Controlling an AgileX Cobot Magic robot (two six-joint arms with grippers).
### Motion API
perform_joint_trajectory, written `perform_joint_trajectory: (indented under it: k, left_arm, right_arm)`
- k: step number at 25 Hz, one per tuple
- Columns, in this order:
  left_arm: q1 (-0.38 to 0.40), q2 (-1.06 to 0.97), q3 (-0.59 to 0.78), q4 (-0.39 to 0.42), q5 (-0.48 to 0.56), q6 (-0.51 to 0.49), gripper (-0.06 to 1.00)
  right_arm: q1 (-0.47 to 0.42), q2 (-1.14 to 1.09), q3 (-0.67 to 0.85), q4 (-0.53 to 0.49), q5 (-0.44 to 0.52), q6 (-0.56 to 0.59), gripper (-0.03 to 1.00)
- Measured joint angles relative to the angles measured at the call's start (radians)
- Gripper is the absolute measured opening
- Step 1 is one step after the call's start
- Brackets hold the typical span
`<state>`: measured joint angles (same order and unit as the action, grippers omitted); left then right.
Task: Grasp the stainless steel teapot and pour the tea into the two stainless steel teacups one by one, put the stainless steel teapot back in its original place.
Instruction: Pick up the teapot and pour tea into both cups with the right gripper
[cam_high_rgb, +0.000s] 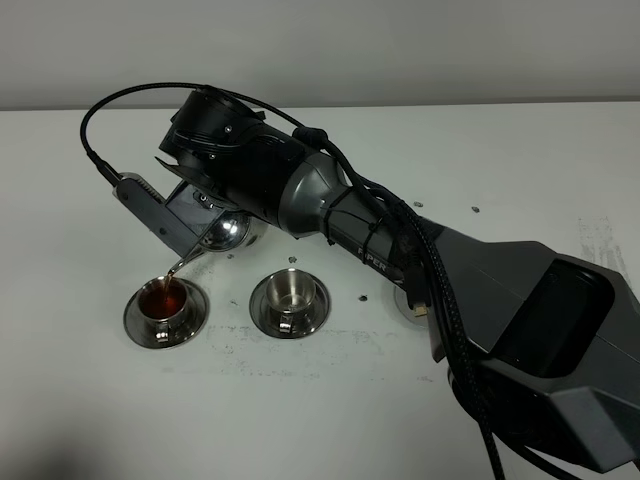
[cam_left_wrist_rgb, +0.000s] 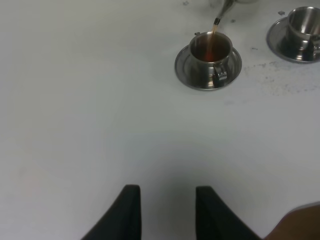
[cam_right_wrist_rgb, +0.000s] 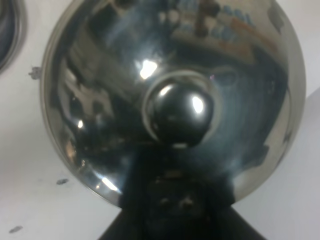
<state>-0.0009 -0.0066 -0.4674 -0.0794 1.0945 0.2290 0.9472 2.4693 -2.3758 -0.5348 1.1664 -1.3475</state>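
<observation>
Half the pouring at most done, by the look of it. Tipping the stainless steel teapot (cam_high_rgb: 230, 233) spout-down in the upper left of the high view, gripped by the right claw (cam_high_rgb: 200, 212), clenched hard on it, with the handle itself hidden in every view. Sending a thin stream off the spout (cam_high_rgb: 186, 262) straight into the left teacup (cam_high_rgb: 163, 299), lower left of the frame, sitting on its saucer. Showing red-brown tea well up that cup, so probably close to the end of this first pour. Leaving the second teacup (cam_high_rgb: 288, 291), just right of it near the centre, bare steel inside and dry. Filling the whole right wrist view with the pot's dome and lid knob (cam_right_wrist_rgb: 179, 115). Hanging the left claw (cam_left_wrist_rgb: 167, 215) over bare desk (cam_left_wrist_rgb: 75, 100), open and empty, well apart from the cups. Left to do, as a judgement: levelling the pot, crossing to the second cup, pouring again, then setting the pot back on its home saucer (cam_high_rgb: 403, 298), likely that steel sliver behind the arm's cable, right of centre, too hidden to call.
</observation>
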Motion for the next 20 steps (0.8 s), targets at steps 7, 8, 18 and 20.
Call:
perform_joint_trajectory:
  k: [7, 8, 18, 20]
  left_arm:
    - [0.0, 0.0, 0.0, 0.0, 0.0, -0.001, 0.27]
    - [0.0, 0.0, 0.0, 0.0, 0.0, -0.001, 0.27]
    - [0.0, 0.0, 0.0, 0.0, 0.0, -0.001, 0.27]
    - [0.0, 0.0, 0.0, 0.0, 0.0, -0.001, 0.27]
  right_arm:
    - [0.0, 0.0, 0.0, 0.044, -0.002, 0.001, 0.19]
    - [0.0, 0.0, 0.0, 0.054, -0.002, 0.001, 0.19]
    - [-0.009, -0.028, 0.0, 0.107, 0.01, 0.004, 0.19]
    - [-0.017, -0.045, 0.0, 0.122, 0.023, 0.019, 0.19]
